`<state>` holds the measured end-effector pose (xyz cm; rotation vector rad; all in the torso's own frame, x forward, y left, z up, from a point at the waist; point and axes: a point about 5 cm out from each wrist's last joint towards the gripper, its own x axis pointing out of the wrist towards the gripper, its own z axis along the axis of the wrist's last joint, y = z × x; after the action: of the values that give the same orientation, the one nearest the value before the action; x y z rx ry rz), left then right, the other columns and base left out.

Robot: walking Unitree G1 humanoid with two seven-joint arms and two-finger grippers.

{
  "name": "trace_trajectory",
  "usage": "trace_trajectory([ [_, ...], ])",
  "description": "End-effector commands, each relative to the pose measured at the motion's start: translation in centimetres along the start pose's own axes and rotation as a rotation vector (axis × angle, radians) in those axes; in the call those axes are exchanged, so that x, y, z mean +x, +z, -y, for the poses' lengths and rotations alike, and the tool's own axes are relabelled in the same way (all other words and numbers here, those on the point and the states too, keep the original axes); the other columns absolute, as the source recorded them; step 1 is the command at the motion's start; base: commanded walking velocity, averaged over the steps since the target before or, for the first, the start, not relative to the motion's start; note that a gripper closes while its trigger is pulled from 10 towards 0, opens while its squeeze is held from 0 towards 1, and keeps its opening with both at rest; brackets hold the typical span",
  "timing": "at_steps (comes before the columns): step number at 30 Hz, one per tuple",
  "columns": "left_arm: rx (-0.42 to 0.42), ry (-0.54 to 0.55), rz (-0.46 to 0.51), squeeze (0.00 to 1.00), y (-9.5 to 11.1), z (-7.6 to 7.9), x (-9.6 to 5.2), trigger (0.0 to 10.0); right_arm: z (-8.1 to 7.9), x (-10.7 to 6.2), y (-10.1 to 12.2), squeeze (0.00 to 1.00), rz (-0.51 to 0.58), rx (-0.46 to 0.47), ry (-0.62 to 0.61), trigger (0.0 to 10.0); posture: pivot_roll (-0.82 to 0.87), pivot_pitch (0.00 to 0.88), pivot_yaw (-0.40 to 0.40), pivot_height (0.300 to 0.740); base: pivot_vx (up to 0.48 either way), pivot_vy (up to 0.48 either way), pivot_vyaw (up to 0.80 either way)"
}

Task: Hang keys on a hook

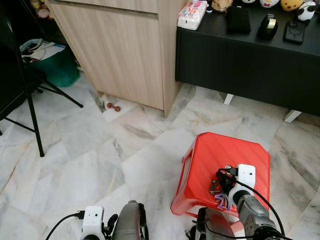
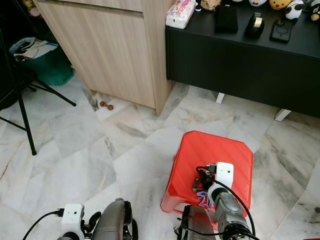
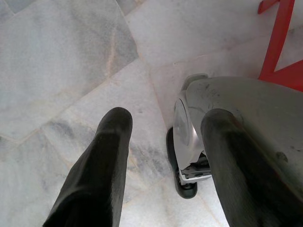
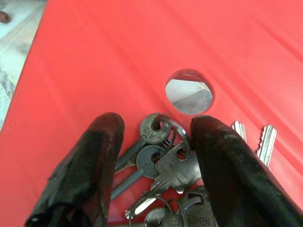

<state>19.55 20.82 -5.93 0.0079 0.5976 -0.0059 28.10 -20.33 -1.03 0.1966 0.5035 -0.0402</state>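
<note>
Right end effector [image 4: 154, 142] lowered onto the red stool [image 1: 210, 155], fingers spread either side of the keys [image 4: 163, 161] without closing on them. The keys lie in a bunch on the stool top, just beside its round hole [image 4: 188, 91], at the stool edge nearest the robot. Left end effector [image 3: 163, 142] hangs over the marble floor [image 1: 75, 165] left of the stool, fingers spread, holding nothing. Beyond the stool stand a wooden cabinet [image 1: 120, 50] and a black table [image 1: 250, 65].
</note>
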Motion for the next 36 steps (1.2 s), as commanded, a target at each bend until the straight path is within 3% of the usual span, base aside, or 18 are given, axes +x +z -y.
trace_trajectory([
  [1,-0.009,-0.001,-0.066,0.0,-1.5,-0.1,-0.7,10.0,0.1,-0.3,-0.8,0.0,-0.013,0.02,-0.007,0.0,0.17,0.265,0.041,0.639,0.0,0.0,0.0],
  [36,-0.022,0.017,-0.091,0.0,-0.9,-0.4,0.0,10.0,-1.3,0.3,0.4,0.0,0.043,0.052,0.008,0.0,0.15,0.221,0.043,0.639,0.0,0.0,0.0],
])
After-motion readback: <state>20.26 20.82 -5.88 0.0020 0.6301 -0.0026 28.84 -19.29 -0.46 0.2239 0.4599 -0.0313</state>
